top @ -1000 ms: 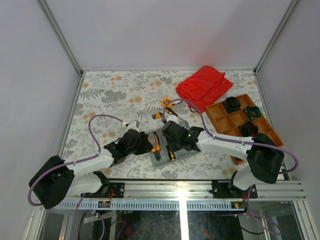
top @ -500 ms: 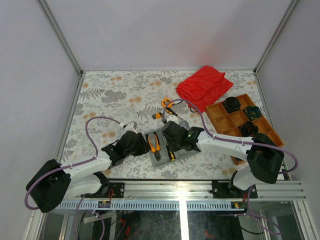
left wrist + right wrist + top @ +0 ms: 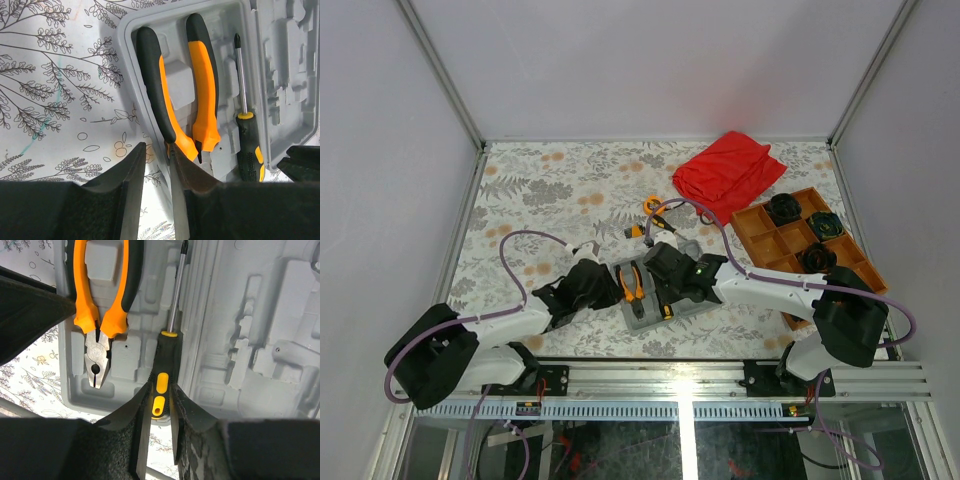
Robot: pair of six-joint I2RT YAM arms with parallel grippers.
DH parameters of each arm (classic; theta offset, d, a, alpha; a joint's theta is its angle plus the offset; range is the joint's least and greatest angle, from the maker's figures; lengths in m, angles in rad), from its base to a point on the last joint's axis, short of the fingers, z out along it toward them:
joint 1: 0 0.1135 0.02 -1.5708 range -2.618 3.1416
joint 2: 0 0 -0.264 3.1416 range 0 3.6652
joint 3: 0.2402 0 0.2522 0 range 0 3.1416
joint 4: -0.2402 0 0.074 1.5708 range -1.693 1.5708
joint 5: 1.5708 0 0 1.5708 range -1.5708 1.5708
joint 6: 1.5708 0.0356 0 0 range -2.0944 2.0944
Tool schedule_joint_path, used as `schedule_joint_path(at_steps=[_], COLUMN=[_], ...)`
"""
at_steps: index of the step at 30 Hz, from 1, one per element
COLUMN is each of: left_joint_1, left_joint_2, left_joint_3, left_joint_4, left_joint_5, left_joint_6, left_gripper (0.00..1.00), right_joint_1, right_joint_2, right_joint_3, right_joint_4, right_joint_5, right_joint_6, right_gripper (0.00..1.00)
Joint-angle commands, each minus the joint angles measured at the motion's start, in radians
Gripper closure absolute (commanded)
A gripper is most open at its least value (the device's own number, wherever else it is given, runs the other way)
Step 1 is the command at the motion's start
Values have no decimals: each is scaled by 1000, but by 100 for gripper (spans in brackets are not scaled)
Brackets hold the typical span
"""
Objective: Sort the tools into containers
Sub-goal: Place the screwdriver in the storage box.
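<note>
The grey containers (image 3: 642,320) lie open as one flat case at the near middle of the table. Orange-handled pliers (image 3: 202,75) and a black-and-yellow screwdriver (image 3: 165,355) lie in the left tray's (image 3: 107,390) moulded slots. My right gripper (image 3: 160,390) is slightly open above the screwdriver's handle end at the tray's near wall. My left gripper (image 3: 157,150) stands astride the tray's left rim (image 3: 129,60), jaws a narrow gap apart, one finger over the cloth, the other over the pliers. More tools (image 3: 642,231) and an orange round one (image 3: 652,205) lie behind the case.
A red cloth (image 3: 728,172) is bunched at the back right. An orange-brown divided tray (image 3: 760,225) with black round parts (image 3: 783,208) stands at the right edge. The case's right half (image 3: 250,315) holds only empty moulded recesses. A flowered cloth covers the table.
My left gripper has narrowed its jaws and shifted back right onto the case's left rim. The right gripper stays in place above the screwdriver.
</note>
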Motion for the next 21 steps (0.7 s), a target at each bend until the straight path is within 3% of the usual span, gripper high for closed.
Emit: schedule_joint_path(at_steps=[1, 12, 21], left_joint_1=[11, 10, 10], left_joint_2=[23, -1, -10], left_joint_3=[-18, -21, -18], left_joint_4=[-37, -55, -63], left_joint_5=[-22, -25, -13], left_joint_6=[30, 27, 25], left_gripper=[77, 78, 78], right_joint_1=[-29, -94, -94], right_joint_2=[-16, 78, 124], right_joint_3=[31, 73, 111], right_joint_4=[9, 57, 25], right_joint_5=[-24, -136, -130], right_joint_6=[-18, -48, -49], right_gripper=[74, 76, 76])
